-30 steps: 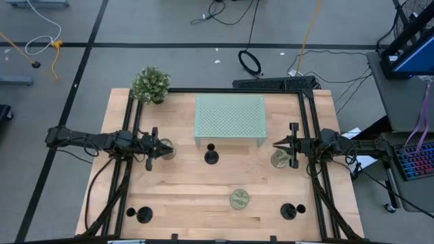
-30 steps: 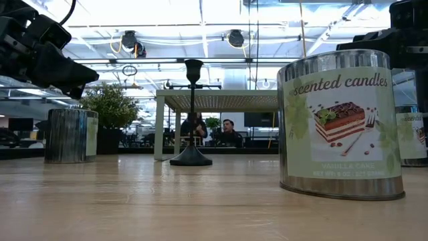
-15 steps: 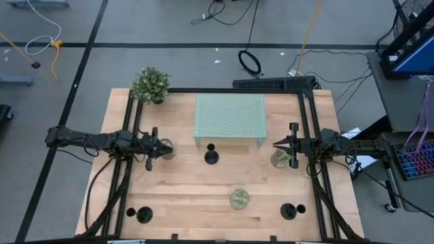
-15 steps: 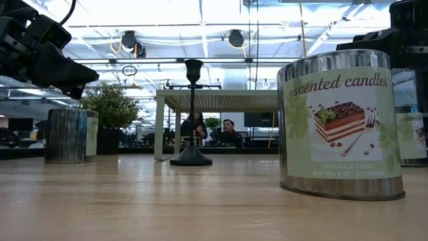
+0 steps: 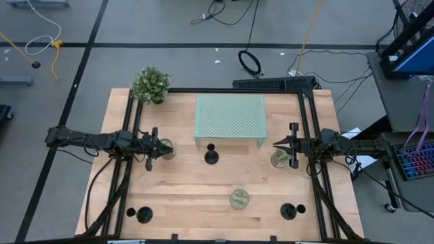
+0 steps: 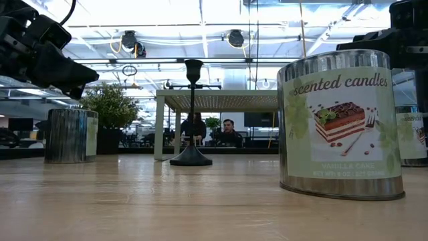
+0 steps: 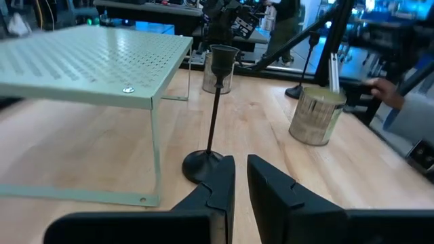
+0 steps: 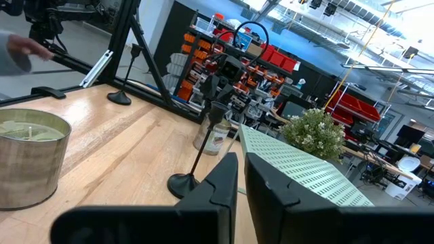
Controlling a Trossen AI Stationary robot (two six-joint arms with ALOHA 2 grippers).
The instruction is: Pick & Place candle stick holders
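Wooden table (image 5: 196,190), pale green perforated rack (image 5: 230,116) at the back. Left gripper (image 5: 165,149) hovers over a tin (image 5: 167,152), fingers nearly pressed together, a thin slit between, holding nothing. Right gripper (image 5: 278,144) the same, above another tin (image 5: 280,159). Third tin (image 5: 239,198) near the front. Candle stick holders: one (image 5: 211,156) just before the rack, two (image 5: 144,215) (image 5: 289,211) at the front corners, stems hard to make out from above. Both side tins partly hidden under the grippers.

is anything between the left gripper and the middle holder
Nothing visible. The left gripper has bare table up to the middle holder; the rack stands behind the holder, and the left tin sits under the gripper, not ahead.
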